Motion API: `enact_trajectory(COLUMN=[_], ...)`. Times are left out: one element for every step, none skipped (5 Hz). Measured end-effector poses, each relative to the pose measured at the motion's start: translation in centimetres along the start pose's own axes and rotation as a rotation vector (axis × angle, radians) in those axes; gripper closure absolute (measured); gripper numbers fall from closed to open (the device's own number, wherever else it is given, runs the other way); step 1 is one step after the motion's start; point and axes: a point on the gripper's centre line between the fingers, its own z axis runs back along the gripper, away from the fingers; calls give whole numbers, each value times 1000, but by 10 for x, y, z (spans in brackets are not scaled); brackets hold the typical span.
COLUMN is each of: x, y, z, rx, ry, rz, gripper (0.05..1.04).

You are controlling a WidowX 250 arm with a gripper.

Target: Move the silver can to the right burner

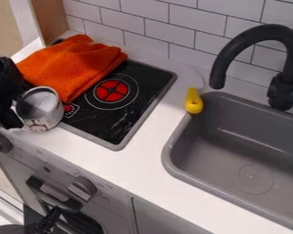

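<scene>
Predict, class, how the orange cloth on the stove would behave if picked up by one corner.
The orange cloth would probably hang floppily, judging by its soft, rumpled folds. Its fuzzy, towel-like surface suggests it is unlikely to be slippery.

The silver can (42, 112), round end facing up, is at the frame's left; the right burner (111, 91), red, ringed, lies flat, upper left.

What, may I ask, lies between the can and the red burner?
In the camera view, black stovetop, with a small red mark near the can and the towel alongside.
</scene>
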Motion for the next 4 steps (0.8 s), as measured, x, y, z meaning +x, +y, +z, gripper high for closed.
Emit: enact_trajectory(x=[5,9,18,28], y=[-8,-14,-22,-25], z=[-3,-5,-4,-5], rx=[-20,-45,-82,-112], ry=[0,4,-30,-25], rz=[-35,-75,-31,40], gripper=[87,87,87,87])
